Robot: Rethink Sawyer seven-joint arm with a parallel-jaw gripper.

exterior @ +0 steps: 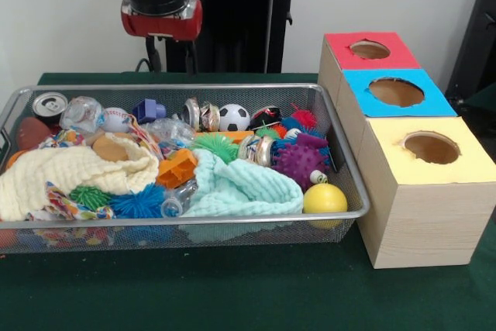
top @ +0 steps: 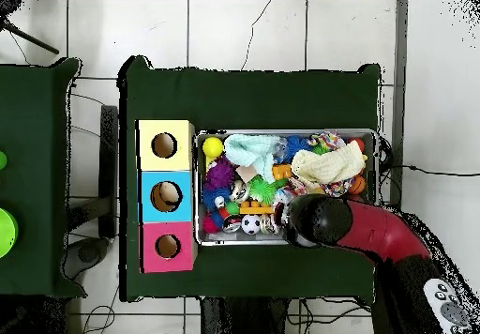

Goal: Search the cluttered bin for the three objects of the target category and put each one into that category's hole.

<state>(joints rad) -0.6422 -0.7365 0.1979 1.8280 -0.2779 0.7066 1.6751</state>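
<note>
A wire mesh bin [exterior: 353, 180] holds mixed clutter. In it are a yellow ball [exterior: 325, 198], a soccer ball [exterior: 233, 117], a baseball [exterior: 117, 119], a purple spiky ball [exterior: 299, 162], a drink can [exterior: 50, 104], an orange block [exterior: 178, 168], a cream cloth [exterior: 70, 172] and a mint cloth [exterior: 240, 189]. To the bin's right stands a wooden box with a red hole [exterior: 370, 50], a blue hole [exterior: 397, 92] and a yellow hole [exterior: 431, 147]. My gripper [exterior: 172, 60] hangs above the bin's far edge and holds nothing I can see. In the overhead view the arm's wrist [top: 317, 220] covers it.
The bin [top: 379, 161] and the hole box [top: 141, 196] share a green table. The red arm [top: 389, 236] reaches in over the bin's corner near the base. A second green table [top: 37, 114] stands beyond the box.
</note>
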